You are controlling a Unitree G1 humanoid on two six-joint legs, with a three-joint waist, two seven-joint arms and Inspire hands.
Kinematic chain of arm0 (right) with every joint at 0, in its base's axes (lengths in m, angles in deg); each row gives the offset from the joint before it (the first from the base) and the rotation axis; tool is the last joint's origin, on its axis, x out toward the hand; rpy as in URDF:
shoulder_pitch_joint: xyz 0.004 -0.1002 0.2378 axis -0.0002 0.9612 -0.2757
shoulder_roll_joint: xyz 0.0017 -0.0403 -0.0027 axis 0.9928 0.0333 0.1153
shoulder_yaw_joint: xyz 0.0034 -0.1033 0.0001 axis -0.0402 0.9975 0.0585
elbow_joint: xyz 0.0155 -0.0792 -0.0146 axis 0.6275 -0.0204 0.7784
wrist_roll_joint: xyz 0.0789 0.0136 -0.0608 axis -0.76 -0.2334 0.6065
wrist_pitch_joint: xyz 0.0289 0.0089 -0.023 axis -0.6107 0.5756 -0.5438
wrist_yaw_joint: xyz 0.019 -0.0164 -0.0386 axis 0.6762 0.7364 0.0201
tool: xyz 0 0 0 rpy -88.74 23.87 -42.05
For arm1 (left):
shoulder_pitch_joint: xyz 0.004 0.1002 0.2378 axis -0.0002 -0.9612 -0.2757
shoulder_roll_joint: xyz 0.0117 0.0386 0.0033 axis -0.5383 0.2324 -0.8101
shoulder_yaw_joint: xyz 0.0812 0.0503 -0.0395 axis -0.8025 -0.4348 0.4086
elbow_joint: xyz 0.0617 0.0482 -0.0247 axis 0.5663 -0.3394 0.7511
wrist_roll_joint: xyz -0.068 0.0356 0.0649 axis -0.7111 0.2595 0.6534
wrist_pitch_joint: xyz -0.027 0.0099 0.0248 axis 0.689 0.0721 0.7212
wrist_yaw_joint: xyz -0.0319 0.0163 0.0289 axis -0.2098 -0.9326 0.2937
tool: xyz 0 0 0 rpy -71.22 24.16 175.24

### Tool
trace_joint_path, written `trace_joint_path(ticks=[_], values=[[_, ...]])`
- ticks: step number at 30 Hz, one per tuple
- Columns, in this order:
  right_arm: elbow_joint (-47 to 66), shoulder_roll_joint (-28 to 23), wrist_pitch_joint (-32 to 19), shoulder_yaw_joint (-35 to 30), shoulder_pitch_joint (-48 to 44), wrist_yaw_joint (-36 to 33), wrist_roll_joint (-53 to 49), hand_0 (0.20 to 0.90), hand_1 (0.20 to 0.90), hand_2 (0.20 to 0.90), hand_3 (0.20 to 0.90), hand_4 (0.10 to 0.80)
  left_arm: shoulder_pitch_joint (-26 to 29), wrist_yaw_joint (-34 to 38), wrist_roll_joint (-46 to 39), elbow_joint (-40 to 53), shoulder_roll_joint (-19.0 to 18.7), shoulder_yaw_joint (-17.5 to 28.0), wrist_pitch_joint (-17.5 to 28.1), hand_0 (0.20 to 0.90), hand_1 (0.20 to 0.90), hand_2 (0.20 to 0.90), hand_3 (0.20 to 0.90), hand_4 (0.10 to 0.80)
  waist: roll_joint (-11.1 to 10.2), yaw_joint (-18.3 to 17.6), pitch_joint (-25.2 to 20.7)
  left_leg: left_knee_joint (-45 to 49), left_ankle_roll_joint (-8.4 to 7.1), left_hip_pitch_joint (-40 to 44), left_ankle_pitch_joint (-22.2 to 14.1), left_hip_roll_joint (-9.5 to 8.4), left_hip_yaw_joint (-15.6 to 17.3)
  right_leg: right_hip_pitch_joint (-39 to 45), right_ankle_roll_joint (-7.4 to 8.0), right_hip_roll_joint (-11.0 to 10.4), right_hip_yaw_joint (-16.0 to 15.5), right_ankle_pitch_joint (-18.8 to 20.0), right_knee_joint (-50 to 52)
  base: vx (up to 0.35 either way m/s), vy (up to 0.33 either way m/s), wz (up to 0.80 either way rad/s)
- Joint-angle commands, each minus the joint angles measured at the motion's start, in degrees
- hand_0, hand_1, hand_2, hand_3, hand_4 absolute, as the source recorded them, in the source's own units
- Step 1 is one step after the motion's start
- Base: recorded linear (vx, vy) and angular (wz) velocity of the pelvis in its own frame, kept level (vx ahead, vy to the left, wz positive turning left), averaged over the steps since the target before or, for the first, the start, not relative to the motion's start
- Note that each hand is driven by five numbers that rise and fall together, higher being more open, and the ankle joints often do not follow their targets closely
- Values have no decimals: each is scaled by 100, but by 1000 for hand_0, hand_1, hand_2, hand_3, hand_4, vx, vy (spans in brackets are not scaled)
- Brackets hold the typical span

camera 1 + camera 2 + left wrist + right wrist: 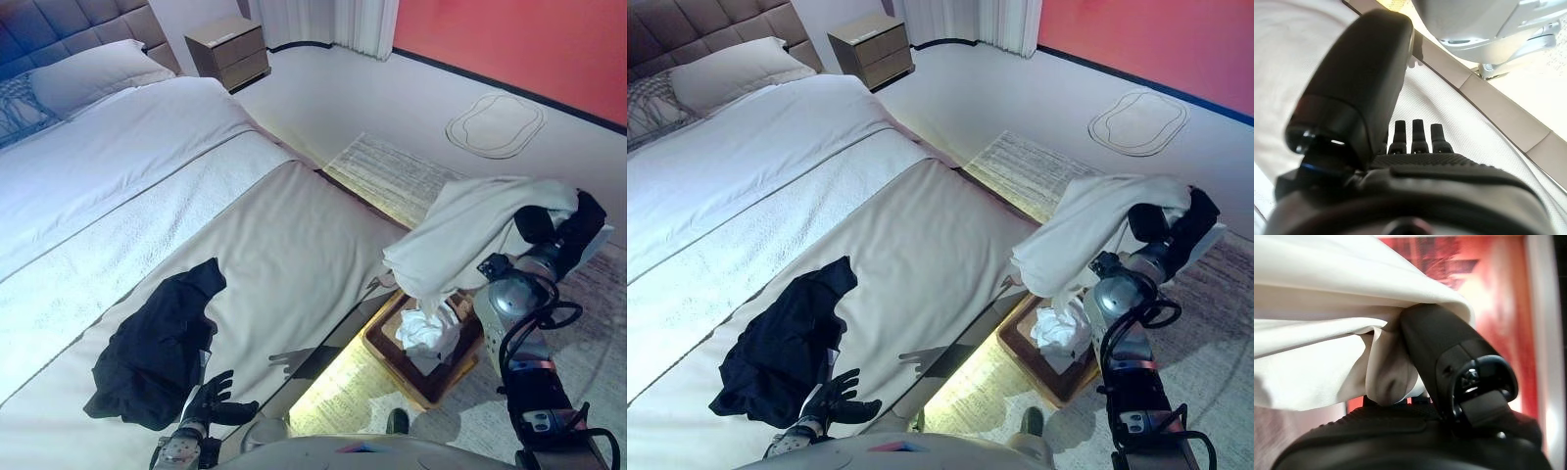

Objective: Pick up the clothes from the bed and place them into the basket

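The right robot hand (554,227) is raised beside the bed (294,235) with a pale cream garment (460,235) draped from it; in the right wrist view the cloth (1352,333) is bunched between thumb and palm, so the hand is clamped on it. It holds the garment high, probably so the hanging tail clears the rim of the brown basket (387,352) on the floor just below, where a white crumpled garment (428,331) already lies. The hem hangs over the basket, suggesting a drop is near. A black garment (157,343) lies spread on the bed, and the left robot hand (217,399) rests right beside it with fingers loosely spread and empty, well placed for the following pick.
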Motion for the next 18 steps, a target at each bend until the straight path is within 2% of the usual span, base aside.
trace_joint_path(ticks=[1,4,10,18], values=[[312,-472,-833,-518,-465,-125,339,300,300,300,200,100,303,71,2,-34,-178,-58,288,900,900,900,900,800,-80,8,25,90,-117,-526,34,-162,-459,370,-85,129,-705,-400,50,-82,4,0],[-270,-558,-694,-547,-450,-162,232,300,300,300,200,100,341,74,-88,-14,-197,-132,266,900,900,900,900,800,-33,0,122,100,-139,-580,58,-174,-463,300,-76,101,-711,-359,40,-77,2,-1],[-1514,-704,-849,-672,-487,44,-441,300,300,300,200,100,426,49,-198,72,-234,-284,254,900,900,900,900,800,53,58,227,82,-169,-680,105,-186,-500,221,-60,64,-771,-330,31,-61,-2,0],[-2824,-900,-328,-441,-830,627,-982,300,300,300,200,100,742,13,-455,222,-315,-511,253,900,900,900,900,800,211,145,463,70,-179,-941,191,-287,-672,-4,-67,11,-851,-275,31,-92,-10,7]])
